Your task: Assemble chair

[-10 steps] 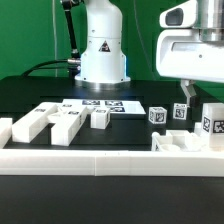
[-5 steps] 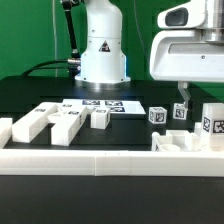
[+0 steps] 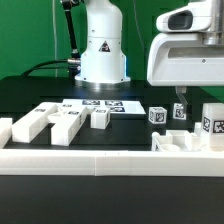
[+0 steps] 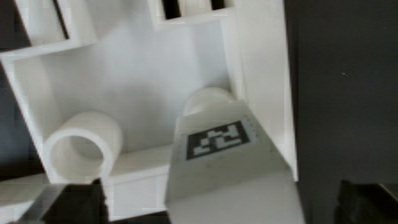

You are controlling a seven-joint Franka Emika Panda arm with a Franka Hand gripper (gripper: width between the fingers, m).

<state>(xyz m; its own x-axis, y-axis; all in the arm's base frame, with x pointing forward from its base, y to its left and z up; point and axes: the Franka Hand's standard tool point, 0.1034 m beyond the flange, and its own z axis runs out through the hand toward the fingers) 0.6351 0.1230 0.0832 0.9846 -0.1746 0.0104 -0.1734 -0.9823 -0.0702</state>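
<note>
The chair parts (image 3: pixel 65 124) are lying loose on the matte black counter (image 3: pixel 30 95). They are blocky pieces of smooth white plastic with square edges, carrying small black-and-white square tags. Long blocks are sitting toward the exterior view's left, and 2 small cubes (image 3: pixel 157 115) are standing further toward its right. A tall post (image 3: pixel 212 122) is standing at the far right, just behind a flat slab (image 3: pixel 180 143). A long, low white rail (image 3: pixel 100 160) is running across the front. The marker board (image 3: pixel 100 103) is lying flat before the robot's glossy white base (image 3: pixel 100 50). The fingers (image 3: pixel 180 93) are hanging above the slab. In the wrist view, the dark fingers (image 4: pixel 63 200) are standing wide apart, gripping nothing. Below them, the slab (image 4: pixel 125 70) is showing rectangular slots, a rounded stub (image 4: pixel 80 145) and a tagged, tapering piece (image 4: pixel 217 135).
</note>
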